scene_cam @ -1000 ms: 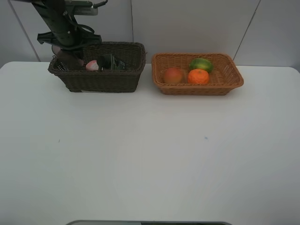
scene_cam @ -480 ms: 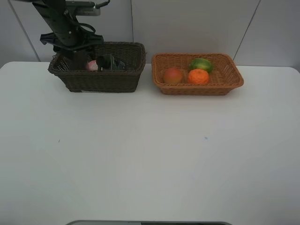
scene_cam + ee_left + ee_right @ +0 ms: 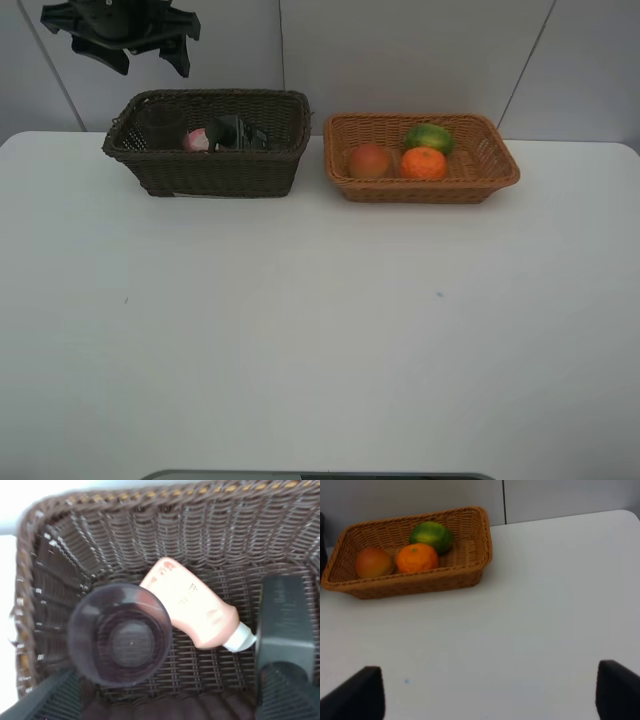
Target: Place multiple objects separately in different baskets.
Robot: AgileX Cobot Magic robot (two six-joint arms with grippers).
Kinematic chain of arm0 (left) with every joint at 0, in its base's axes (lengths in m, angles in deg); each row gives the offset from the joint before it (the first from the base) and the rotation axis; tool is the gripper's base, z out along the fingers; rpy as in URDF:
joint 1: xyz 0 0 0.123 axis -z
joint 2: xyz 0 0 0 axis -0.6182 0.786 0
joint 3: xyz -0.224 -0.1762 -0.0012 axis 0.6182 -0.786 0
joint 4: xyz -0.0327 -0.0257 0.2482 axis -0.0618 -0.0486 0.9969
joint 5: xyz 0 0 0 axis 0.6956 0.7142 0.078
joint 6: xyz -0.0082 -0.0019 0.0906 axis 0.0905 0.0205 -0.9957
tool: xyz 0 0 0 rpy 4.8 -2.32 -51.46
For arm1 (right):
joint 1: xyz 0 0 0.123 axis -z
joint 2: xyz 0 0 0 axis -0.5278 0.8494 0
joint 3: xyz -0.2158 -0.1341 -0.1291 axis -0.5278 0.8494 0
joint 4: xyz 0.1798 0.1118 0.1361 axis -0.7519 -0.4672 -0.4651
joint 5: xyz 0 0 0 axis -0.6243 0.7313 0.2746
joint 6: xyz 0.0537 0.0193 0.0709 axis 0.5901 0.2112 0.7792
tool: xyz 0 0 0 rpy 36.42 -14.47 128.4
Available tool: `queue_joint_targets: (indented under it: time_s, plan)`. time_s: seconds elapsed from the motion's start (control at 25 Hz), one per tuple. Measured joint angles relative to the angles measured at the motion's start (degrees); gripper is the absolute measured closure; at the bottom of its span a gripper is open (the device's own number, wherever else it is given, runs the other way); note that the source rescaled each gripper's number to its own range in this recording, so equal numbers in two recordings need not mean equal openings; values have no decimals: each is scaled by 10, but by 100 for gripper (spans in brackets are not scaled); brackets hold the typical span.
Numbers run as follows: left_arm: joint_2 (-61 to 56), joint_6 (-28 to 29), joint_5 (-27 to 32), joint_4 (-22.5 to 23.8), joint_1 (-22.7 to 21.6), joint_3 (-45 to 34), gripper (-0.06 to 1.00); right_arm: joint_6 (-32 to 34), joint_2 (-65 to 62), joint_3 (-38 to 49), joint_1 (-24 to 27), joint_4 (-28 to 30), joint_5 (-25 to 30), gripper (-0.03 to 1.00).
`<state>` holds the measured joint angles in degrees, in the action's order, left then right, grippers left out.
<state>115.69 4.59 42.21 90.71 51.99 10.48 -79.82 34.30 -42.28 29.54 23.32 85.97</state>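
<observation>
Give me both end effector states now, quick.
Left end effector: open, empty, above the dark basket.
Right end effector: open, empty, over the table.

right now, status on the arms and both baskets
Left gripper open, empty, above dark basket. Right gripper open, empty. Cup, pink tube, pump bottle in dark basket; three fruits in tan basket. Nothing in the way.

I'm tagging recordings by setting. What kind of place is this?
Probably a lab or test bench, not a home: a bare white table against plain grey wall panels, with only two wicker baskets set out, the dark basket holding toiletries and the tan basket holding fruit.
</observation>
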Motion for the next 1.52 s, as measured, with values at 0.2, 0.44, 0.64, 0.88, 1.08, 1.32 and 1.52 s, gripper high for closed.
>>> queue_joint_targets:
  time_s: [0.2, 0.44, 0.64, 0.88, 1.08, 1.32, 1.52]
  plan:
    - [-123, -11, -24, 12, 0, -97, 0, 0, 0, 0, 0, 0, 0, 14]
    - [-323, -11, -45, 22, 0, -244, 0, 0, 0, 0, 0, 0, 0, 14]
    - [-505, -11, -45, 22, 0, -356, -3, 0, 0, 0, 0, 0, 0, 14]
    - [-720, -11, 11, 20, 0, -449, -5, 0, 0, 0, 0, 0, 0, 14]
    - [-858, -11, 120, 7, 0, -476, -6, 0, 0, 0, 0, 0, 0, 14]
    - [-951, -11, 249, 5, 0, -501, -6, 0, 0, 0, 0, 0, 0, 14]
    - [-1011, -11, 289, -1, 0, -533, -6, 0, 0, 0, 0, 0, 0, 14]
